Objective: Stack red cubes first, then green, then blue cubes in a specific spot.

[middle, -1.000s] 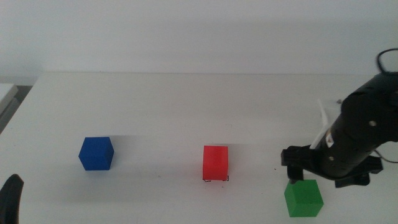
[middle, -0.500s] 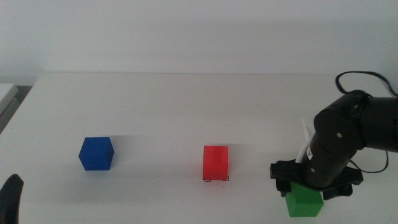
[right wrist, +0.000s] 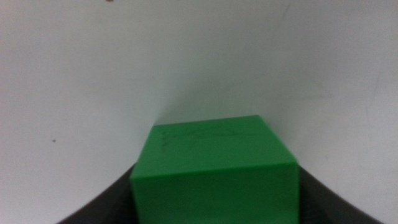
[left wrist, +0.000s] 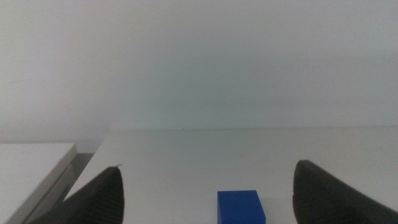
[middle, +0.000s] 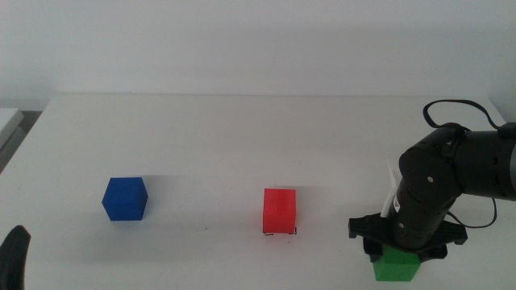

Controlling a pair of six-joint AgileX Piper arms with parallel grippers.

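The green cube (middle: 395, 265) sits on the white table (middle: 242, 145) directly under my right gripper (middle: 397, 250), which has come lower over it than it was half a second ago; a second ago I hung higher and off to the side, and the whole top face of the cube still showed. In my right wrist view the green cube (right wrist: 216, 168) fills the space between my two dark jaws, one at each side of it, but I cannot tell whether they press its faces or only flank it, so I cannot say if I am holding it.

The red cube (middle: 280, 210) stands away from my right gripper, toward the other arm, resting on the black corner marks (middle: 279, 233) of the target square; it has not moved. Farther on that side is the blue cube (middle: 125, 198), also where it was.

My left gripper (middle: 14, 258) waits at the near edge, jaws spread wide, with the blue cube (left wrist: 240, 206) ahead of it, between them.

I count one green, one red, one blue cube, and none is stacked.
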